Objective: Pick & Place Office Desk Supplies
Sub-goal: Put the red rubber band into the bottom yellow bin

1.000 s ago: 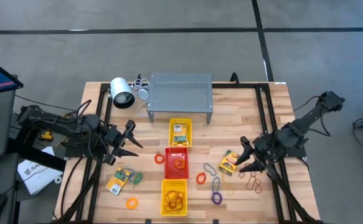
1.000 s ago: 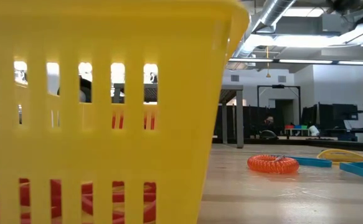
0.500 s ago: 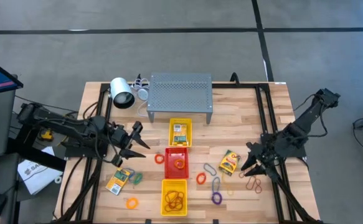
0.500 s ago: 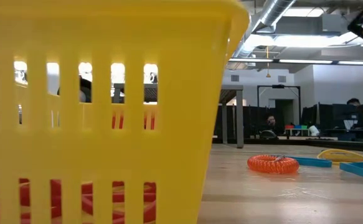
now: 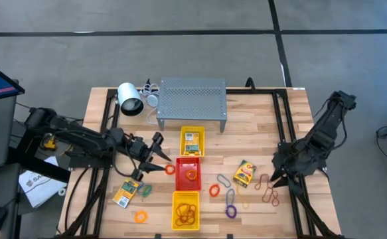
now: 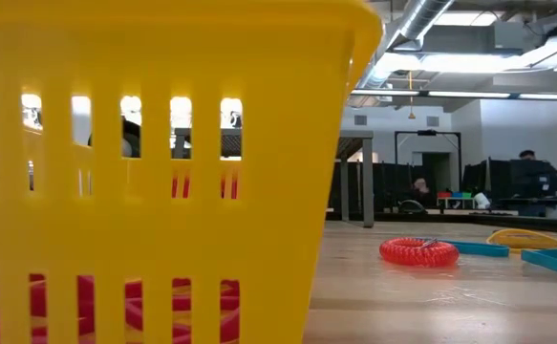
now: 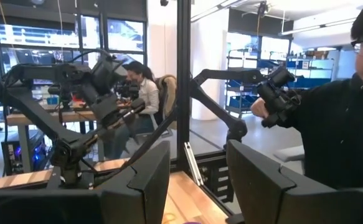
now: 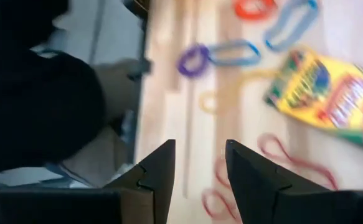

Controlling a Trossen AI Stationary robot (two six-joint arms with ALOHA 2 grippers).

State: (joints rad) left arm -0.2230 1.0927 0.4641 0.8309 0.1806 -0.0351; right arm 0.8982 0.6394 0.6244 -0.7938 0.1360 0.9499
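The supplies lie scattered on the wooden table in the high view. One printed packet (image 5: 128, 192) is at the left, another packet (image 5: 244, 172) at the right, and a third lies in the far yellow tray (image 5: 192, 141). Around them lie a red ring (image 5: 170, 169), an orange ring (image 5: 214, 190), blue clips (image 5: 230, 197), a purple ring (image 5: 231, 212) and red-brown bands (image 5: 269, 192). My left gripper (image 5: 158, 154) is open beside the red tray (image 5: 188, 172), above the red ring. My right gripper (image 5: 279, 174) is open, pointing down by the bands (image 8: 231, 186).
A grey perforated stand (image 5: 192, 99) and a white cylinder (image 5: 129, 99) sit at the far side. The near yellow tray (image 5: 186, 210) holds bands, and its wall (image 6: 154, 172) fills the left part of the low view. A person (image 7: 349, 124) stands beyond the table.
My left gripper has moved toward the table's right, from beside the left packet to the red tray's left side. My right gripper has drawn back toward the table's right edge, away from the right packet and over the red-brown bands. Nothing on the table has moved.
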